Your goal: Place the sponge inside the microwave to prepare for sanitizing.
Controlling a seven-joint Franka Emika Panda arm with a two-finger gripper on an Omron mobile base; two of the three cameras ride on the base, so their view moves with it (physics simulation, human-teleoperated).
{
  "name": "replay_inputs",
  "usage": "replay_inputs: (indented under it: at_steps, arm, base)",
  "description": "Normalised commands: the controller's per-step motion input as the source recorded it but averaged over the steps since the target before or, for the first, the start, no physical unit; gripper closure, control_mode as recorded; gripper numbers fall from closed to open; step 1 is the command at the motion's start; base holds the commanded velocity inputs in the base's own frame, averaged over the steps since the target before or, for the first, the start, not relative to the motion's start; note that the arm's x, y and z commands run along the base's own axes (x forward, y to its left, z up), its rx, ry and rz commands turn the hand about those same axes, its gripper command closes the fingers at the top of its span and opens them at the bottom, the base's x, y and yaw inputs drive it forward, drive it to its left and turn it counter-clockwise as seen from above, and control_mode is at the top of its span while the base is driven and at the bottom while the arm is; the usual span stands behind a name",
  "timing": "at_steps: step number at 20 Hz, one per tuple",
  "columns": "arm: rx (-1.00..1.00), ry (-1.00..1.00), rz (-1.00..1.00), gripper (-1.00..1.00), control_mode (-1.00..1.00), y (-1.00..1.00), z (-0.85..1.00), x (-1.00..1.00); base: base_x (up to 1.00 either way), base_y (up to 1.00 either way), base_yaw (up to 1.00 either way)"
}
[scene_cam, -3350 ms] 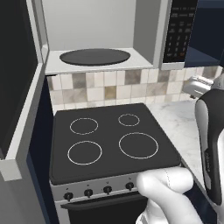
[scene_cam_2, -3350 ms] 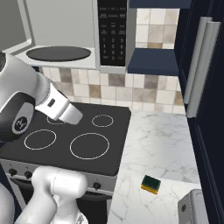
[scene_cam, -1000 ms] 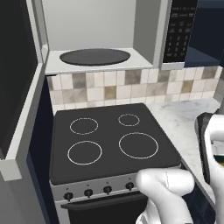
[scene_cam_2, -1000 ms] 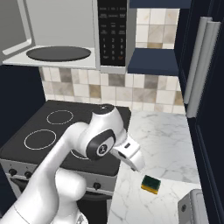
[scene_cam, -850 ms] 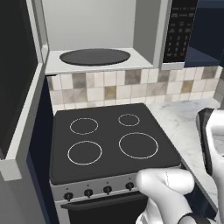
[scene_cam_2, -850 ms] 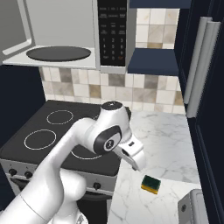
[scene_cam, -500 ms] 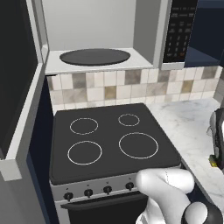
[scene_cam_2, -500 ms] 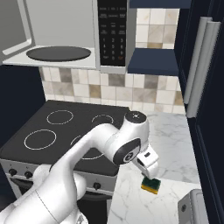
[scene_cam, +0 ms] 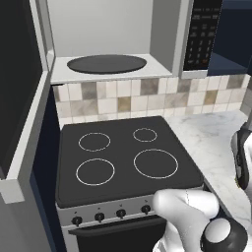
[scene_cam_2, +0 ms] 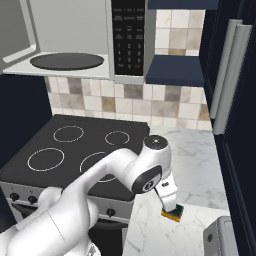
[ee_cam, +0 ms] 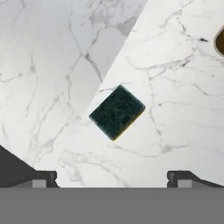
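Note:
The sponge (ee_cam: pixel 117 112) lies dark green side up, with a thin yellow edge, on the white marble counter (ee_cam: pixel 175 87). My gripper (ee_cam: pixel 111 178) hangs directly above it, open, its two dark fingertips (ee_cam: pixel 45 177) wide apart and nothing between them. From the right base camera, the gripper (scene_cam_2: pixel 170 206) points down at the sponge (scene_cam_2: pixel 174 215) near the counter's front edge, and the hand covers part of it. The microwave (scene_cam_2: pixel 70 45) stands open up on the left, its dark turntable (scene_cam: pixel 106 64) bare in the pale cavity.
The black stove (scene_cam: pixel 125 157) with white rings sits below the microwave, left of the counter. The microwave door (scene_cam: pixel 19 98) hangs open at far left. Tall dark doors with grey handles (scene_cam_2: pixel 230 75) stand at the right. A grey object (scene_cam_2: pixel 222 239) sits at the counter's near right corner.
The arm has swung right from over the stove and lowered, so the open gripper now hangs over the sponge. The sponge has not moved.

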Motion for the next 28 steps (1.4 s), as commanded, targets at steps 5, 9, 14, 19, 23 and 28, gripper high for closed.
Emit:
replay_inputs:
  at_steps: [5, 9, 14, 19, 23, 28]
  arm:
    - [0.0, 0.01, -0.28, -1.0, -1.0, -0.11, -0.32, 0.26]
    - [0.0, 0.02, -0.22, -1.0, -1.0, -0.17, -0.36, 0.27]
    - [0.02, 0.08, -0.14, -1.0, -1.0, -0.23, -0.28, 0.26]
    - [0.07, 0.12, -0.08, -1.0, -1.0, -0.28, -0.2, 0.18]
    - [0.13, 0.1, -0.05, -1.0, -1.0, -0.28, -0.22, 0.04]
    - [0.14, 0.02, -0.07, -1.0, -1.0, -0.12, -0.33, 0.02]
  base:
    - [0.0, 0.0, 0.0]
    - [0.0, 0.0, 0.0]
    - [0.0, 0.0, 0.0]
    - [0.0, 0.0, 0.0]
    - [0.0, 0.0, 0.0]
    - [0.0, 0.0, 0.0]
